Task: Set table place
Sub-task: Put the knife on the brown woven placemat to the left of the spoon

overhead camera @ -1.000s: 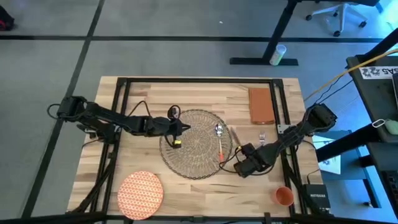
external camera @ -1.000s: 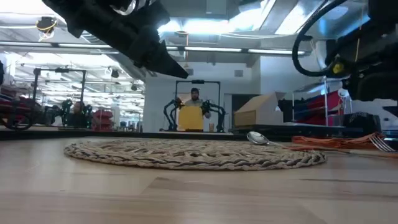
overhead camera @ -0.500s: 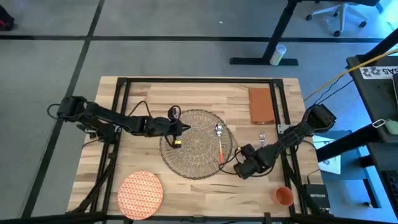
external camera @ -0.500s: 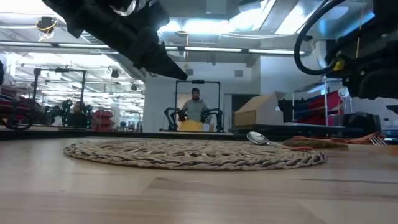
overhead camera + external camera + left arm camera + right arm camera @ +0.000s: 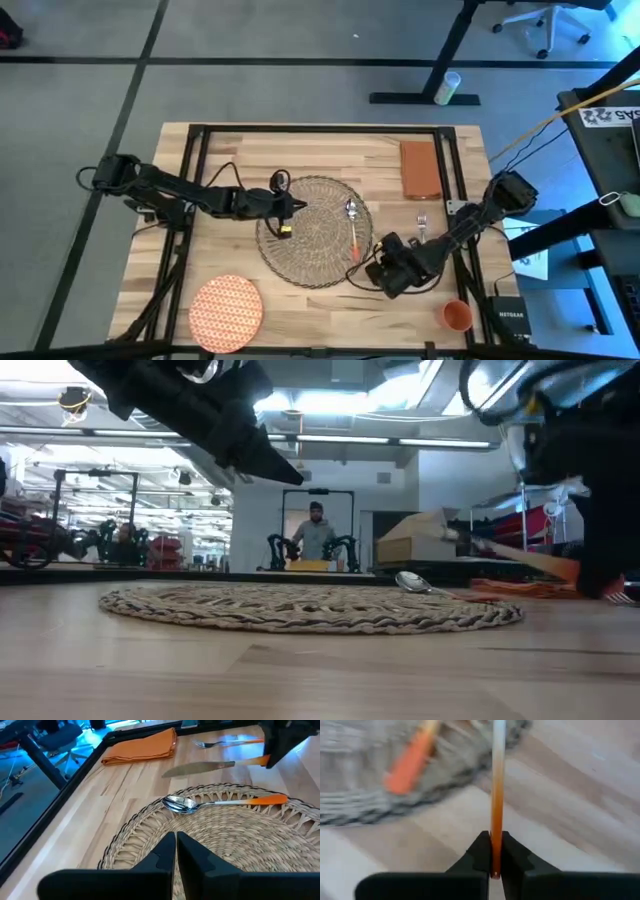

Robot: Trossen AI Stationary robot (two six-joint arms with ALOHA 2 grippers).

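Observation:
The round woven placemat [image 5: 315, 232] lies mid-table with the orange-handled spoon [image 5: 354, 226] on its right part. My right gripper [image 5: 384, 264], just off the mat's near right rim, is shut on the knife [image 5: 500, 550]. The fork [image 5: 421, 222] and the rust-orange napkin [image 5: 420, 168] lie farther right and back. The orange plate [image 5: 226, 311] sits at the near left, the orange cup [image 5: 456, 315] at the near right. My left gripper [image 5: 291, 205] hovers shut and empty over the mat's left part. My right gripper pinches the free end of the knife's orange handle [image 5: 495, 851] between its two fingers. The knife runs on ahead of the fingers, seen edge-on in the wrist view. In the low view it is off the table and tilted, blade end [image 5: 450, 536] higher than the handle.
Bare wood lies right of the placemat between it and the fork, and along the near edge between plate and cup. The table's black frame bars [image 5: 452, 170] run along both sides. A person stands far behind the table in the low view.
My right gripper has moved a little toward the table's near edge and left. The knife, which lay flat on the table beside the mat, is now raised and tilted, blade end up.

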